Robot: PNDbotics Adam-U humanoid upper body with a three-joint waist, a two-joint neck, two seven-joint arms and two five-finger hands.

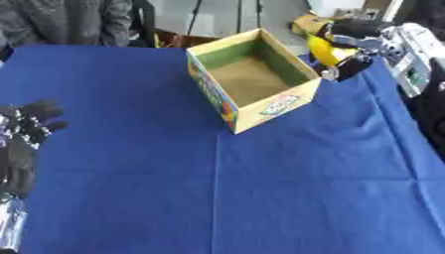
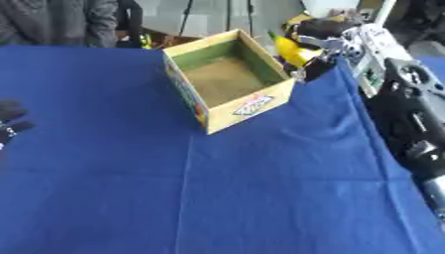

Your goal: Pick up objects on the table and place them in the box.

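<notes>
Fingers (image 1: 354, 31) round yellow object (image 1: 323, 49) — just beside box (image 1: 233, 110) rim

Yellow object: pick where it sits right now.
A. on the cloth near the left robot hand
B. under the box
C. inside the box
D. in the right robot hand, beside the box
D: the right robot hand curls round the yellow object just outside the box, whose inside shows bare.

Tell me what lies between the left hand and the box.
Only bare blue tablecloth lies between the left hand and the open box, clearest in the left eye view.
</notes>
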